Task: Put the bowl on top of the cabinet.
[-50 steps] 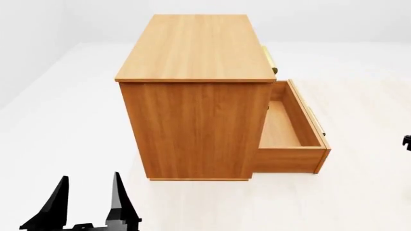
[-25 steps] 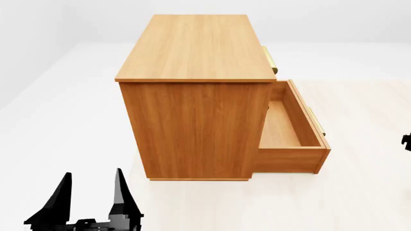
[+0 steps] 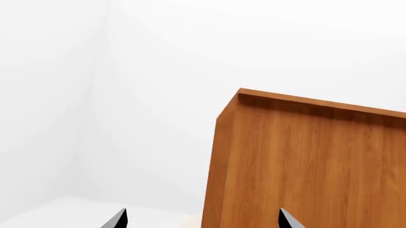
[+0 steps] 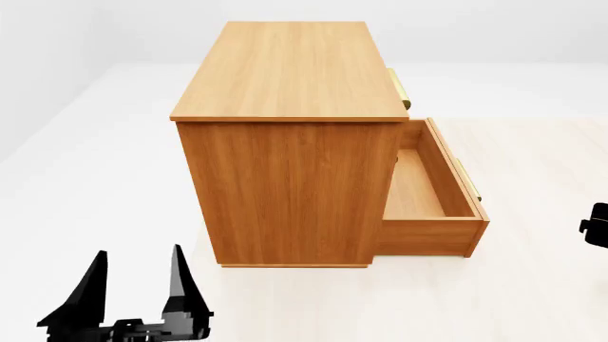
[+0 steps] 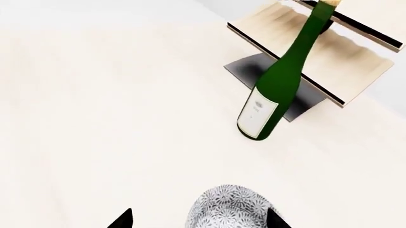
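The bowl, white with a dense blue-grey pattern, lies on the pale floor in the right wrist view and looks dome-side up. My right gripper is open around it, with the bowl close to one fingertip and apart from the other. The head view shows only a black edge of the right gripper, and the bowl is out of that view. The orange-brown cabinet stands in the middle with a bare flat top. Low in front of its left corner, my left gripper is open and empty, facing the cabinet's side.
The cabinet's bottom drawer is pulled out to the right and shows nothing inside. A green wine bottle stands beyond the bowl, in front of a tilted light-wood rack on a dark base. White walls close the room at the back and left.
The right gripper's edge shows a little more and lower at the head view's right side. The left gripper has barely shifted. The cabinet has not moved.
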Tool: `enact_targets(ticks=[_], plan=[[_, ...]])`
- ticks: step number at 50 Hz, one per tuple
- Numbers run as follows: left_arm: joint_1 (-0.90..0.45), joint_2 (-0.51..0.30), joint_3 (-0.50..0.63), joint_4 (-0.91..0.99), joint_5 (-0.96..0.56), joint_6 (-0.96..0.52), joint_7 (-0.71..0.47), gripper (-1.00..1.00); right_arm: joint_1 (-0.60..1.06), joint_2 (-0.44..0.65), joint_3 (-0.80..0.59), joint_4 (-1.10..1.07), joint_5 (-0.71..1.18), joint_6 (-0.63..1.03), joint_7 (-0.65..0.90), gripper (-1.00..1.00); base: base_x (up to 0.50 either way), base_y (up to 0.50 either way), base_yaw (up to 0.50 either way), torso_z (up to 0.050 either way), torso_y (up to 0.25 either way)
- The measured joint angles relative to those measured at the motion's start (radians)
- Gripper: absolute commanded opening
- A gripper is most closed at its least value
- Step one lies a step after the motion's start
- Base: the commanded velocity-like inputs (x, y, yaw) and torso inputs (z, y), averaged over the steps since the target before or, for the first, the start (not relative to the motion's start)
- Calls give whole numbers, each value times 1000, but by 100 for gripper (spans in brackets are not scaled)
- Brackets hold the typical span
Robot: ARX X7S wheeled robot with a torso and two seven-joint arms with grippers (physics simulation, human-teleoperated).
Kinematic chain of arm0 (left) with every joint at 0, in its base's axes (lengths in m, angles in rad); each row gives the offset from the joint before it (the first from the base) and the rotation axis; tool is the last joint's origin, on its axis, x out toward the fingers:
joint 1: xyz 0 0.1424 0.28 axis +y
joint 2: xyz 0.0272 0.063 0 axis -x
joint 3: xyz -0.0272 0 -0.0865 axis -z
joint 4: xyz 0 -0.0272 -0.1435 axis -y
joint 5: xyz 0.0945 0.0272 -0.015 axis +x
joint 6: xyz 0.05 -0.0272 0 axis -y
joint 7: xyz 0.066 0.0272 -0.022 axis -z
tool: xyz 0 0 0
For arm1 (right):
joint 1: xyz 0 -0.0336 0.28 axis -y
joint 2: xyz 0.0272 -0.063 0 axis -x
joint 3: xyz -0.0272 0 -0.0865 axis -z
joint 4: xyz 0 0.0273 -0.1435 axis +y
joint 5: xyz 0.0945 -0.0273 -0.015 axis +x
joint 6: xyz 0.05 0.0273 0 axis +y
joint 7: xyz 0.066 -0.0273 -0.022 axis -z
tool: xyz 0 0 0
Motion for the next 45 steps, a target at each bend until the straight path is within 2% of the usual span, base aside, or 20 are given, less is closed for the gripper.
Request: enact_targets(ticks=[45], plan=[[-32,-5,11,-12,-12,-20,-11,100,109,22,-162,152,1,119,-125,100,0,0,0,0,0]])
